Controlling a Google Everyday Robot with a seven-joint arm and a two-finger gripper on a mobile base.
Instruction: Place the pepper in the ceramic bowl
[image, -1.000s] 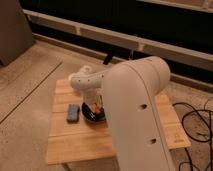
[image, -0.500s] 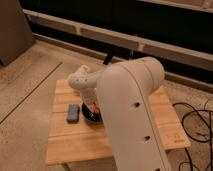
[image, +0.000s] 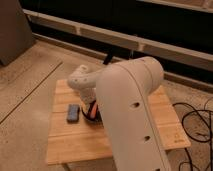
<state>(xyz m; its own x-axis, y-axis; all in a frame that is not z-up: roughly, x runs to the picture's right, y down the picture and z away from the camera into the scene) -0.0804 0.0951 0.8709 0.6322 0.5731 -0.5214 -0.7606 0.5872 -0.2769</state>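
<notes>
The orange-red pepper (image: 93, 107) stands nearly upright just under my gripper (image: 90, 104), right over the black ceramic bowl (image: 89, 118). Only the bowl's left rim shows, because my white arm covers the rest. The gripper hangs from the white wrist (image: 82, 82) above the left middle of the wooden table (image: 65, 142). My forearm hides most of the gripper, so I cannot tell whether the pepper is held or resting in the bowl.
A blue-grey sponge (image: 73, 113) lies flat on the table just left of the bowl. My large white arm (image: 132, 115) fills the centre and right of the view. Black cables (image: 197, 125) lie on the floor to the right. A dark wall runs along the back.
The gripper has opened wider over the bowl. The sponge and the bowl have not moved.
</notes>
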